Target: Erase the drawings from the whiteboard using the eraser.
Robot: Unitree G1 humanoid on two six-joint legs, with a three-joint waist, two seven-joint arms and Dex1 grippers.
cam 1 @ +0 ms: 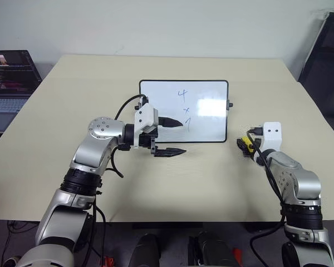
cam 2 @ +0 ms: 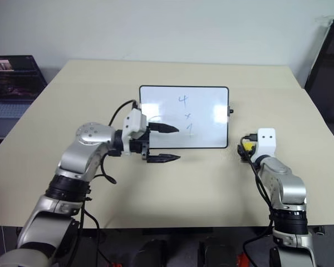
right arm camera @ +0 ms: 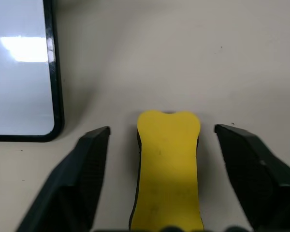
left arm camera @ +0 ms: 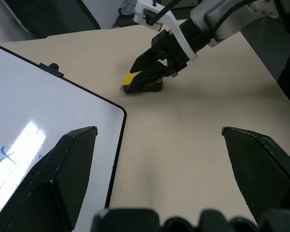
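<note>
My right jaws [right arm camera: 159, 179] stand apart astride the eraser [right arm camera: 167, 164], not touching it, on the counter [cam 1: 172, 183] just right of the whiteboard [cam 1: 211, 100]. My left jaws [cam 1: 175, 137] gape wide over its lower edge beside the drawings [cam 1: 185, 108]. A laptop [cam 1: 8, 83] sits far left.

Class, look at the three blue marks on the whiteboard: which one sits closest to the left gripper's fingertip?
The "7", the lowest of the drawings on the whiteboard. The left gripper has one fingertip just beside it, while the "x" and the "4" sit higher up.
</note>
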